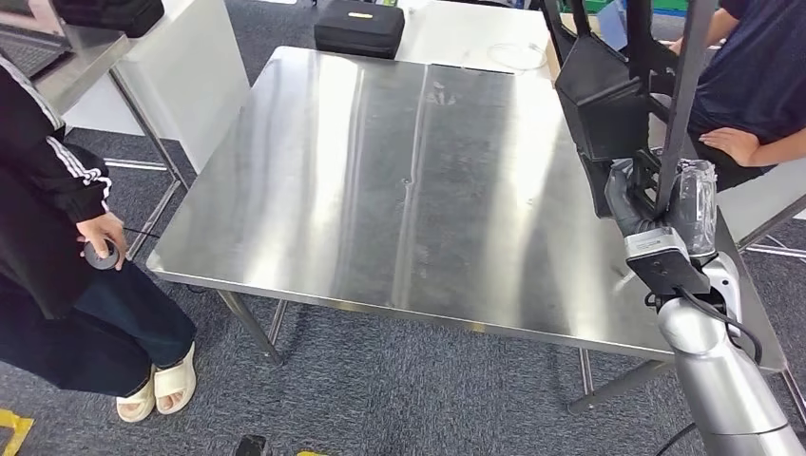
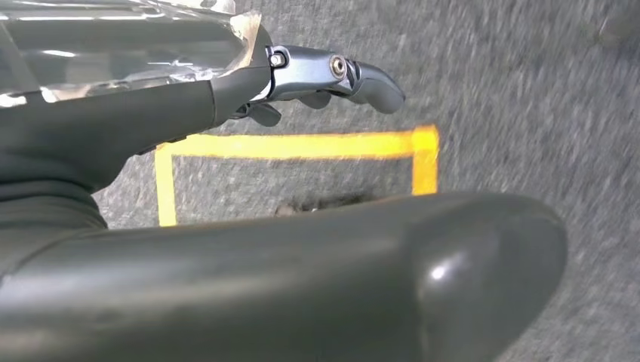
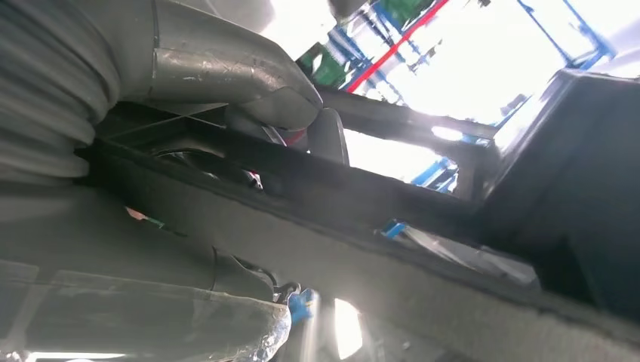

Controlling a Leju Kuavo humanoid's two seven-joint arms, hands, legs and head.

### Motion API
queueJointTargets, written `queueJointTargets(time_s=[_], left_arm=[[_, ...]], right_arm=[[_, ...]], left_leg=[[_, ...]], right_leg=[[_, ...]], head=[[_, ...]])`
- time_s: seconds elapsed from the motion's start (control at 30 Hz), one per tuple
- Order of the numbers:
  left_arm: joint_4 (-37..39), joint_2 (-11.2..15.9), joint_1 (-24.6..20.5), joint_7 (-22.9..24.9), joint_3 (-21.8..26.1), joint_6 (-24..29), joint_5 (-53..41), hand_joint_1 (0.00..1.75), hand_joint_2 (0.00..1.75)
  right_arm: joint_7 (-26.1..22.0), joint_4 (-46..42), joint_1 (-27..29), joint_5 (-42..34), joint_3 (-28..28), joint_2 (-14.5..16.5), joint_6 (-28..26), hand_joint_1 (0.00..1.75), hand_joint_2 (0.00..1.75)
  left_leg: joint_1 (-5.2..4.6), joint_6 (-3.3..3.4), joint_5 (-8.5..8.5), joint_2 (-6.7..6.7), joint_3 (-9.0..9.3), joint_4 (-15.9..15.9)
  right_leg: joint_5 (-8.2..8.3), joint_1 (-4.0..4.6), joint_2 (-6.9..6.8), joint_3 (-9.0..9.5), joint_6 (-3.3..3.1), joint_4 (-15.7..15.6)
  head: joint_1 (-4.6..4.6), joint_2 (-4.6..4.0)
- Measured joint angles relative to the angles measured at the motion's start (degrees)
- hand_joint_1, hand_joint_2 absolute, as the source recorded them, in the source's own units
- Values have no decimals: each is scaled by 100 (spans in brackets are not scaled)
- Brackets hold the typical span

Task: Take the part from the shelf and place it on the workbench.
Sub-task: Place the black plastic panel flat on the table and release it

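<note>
Nearest us, our left hand (image 2: 332, 75) hangs over the carpet (image 2: 528, 90) beside yellow floor tape (image 2: 302, 145), its fingers loosely spread and holding nothing, presumably because this carry needs only one arm. Our right hand (image 1: 639, 204) is raised at the right edge of the workbench (image 1: 399, 171), fingers wrapped around one strut of the black part (image 1: 608, 104), which hangs above that edge, likely so it clears the steel before being set down. We count one part, one workbench, one black case (image 1: 359, 28) at its far end, and two people standing by.
</note>
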Motion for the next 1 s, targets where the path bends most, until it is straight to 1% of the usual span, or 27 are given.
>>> queueJointTargets(time_s=[0.03, 0.07, 0.1, 0.13, 0.17, 0.2, 0.23, 0.27, 0.3, 0.33, 0.37, 0.4, 0.47, 0.67, 0.83, 1.0], left_arm=[[-3, 7, -24, 5, 1, -15, -3, 0, 0], [-5, 10, -44, 9, 1, -31, -7, 0, 0], [-5, 10, -57, 15, 1, -45, -9, 0, 0], [-5, 9, -63, 22, 1, -55, -11, 0, 0], [-5, 9, -65, 29, -1, -63, -14, 0, 0], [-5, 9, -66, 35, -1, -67, -14, 0, 0], [-6, 11, -68, 38, -2, -69, -14, 0, 0], [-6, 10, -71, 40, -2, -71, -14, 0, 0], [-6, 10, -76, 40, -1, -74, -14, 0, 0], [-6, 8, -80, 42, -1, -77, -14, 0, 0], [-5, 7, -83, 47, -1, -83, -16, 0, 0], [-5, 9, -85, 55, -2, -89, -19, 0, 0], [-5, 14, -84, 78, -3, -97, -23, 0, 0], [-5, 37, -86, 121, -4, -107, -4, 0, 0], [-5, 42, -84, 131, -4, -108, 30, 0, 0], [-5, 43, -82, 132, -4, -108, 35, 0, 0]], right_arm=[[-3, 14, -9, 16, 5, 2, -27, 175, 175], [-4, 26, -15, 37, 12, 6, -54, 175, 175], [-3, 36, -15, 53, 18, 8, -76, 175, 175], [-1, 49, -10, 68, 25, 10, -89, 175, 175], [2, 61, -5, 78, 30, 12, -94, 175, 175], [4, 72, -1, 86, 32, 13, -96, 175, 175], [4, 79, -1, 90, 33, 13, -96, 175, 175], [4, 83, -5, 91, 33, 13, -97, 175, 175], [4, 85, -11, 91, 32, 12, -102, 175, 175], [4, 86, -19, 91, 32, 12, -107, 175, 175], [4, 88, -24, 91, 32, 13, -112, 175, 175], [4, 91, -28, 93, 32, 13, -115, 175, 175], [-3, 99, -37, 88, 33, 13, -97, 175, 175], [-131, 198, -147, -3, 85, 10, 66, 175, 175], [-166, 320, -378, 2, 231, 12, 149, 175, 175], [-170, 392, -465, 2, 315, 12, 150, 175, 175]], left_leg=[[-19, 53, -20, -24, 28, -7], [-56, 103, -54, -49, 55, -9], [-99, 152, -88, -74, 85, -9], [-150, 199, -129, -104, 122, -9], [-201, 238, -170, -136, 167, -9], [-253, 268, -215, -170, 227, -9], [-299, 293, -265, -202, 299, -10], [-332, 311, -313, -227, 360, -14], [-371, 315, -359, -254, 416, -15], [-396, 311, -393, -273, 448, -20], [-416, 320, -419, -284, 461, -20], [-431, 329, -436, -290, 471, -19], [-426, 364, -451, -282, 477, -32], [-427, 346, -466, -274, 502, -87], [-424, 341, -466, -272, 509, -92], [-423, 335, -462, -270, 518, -92]], right_leg=[[-119, 11, 6, -157, -42, 302], [-260, 52, 14, -403, -94, 724], [-381, 102, 23, -683, -133, 1162], [-437, 157, 34, -950, -159, 1513], [-401, 211, 44, -1137, -173, 1673], [-249, 263, 53, -1207, -180, 1574], [-11, 319, 62, -1179, -196, 1268], [256, 379, 77, -1086, -241, 870], [478, 436, 87, -974, -300, 514], [613, 478, 94, -892, -361, 289], [672, 492, 101, -851, -410, 196], [678, 494, 100, -831, -428, 179], [681, 480, 105, -830, -434, 167], [651, 481, 110, -830, -477, 163], [647, 483, 112, -826, -485, 163], [648, 484, 112, -816, -486, 164]], head=[[23, 0], [43, 0], [53, 0], [59, 0], [63, 0], [63, 0], [65, 0], [66, 0], [57, 0], [50, 0], [38, 0], [32, 0], [33, 0], [35, 0], [33, 0], [35, 0]])
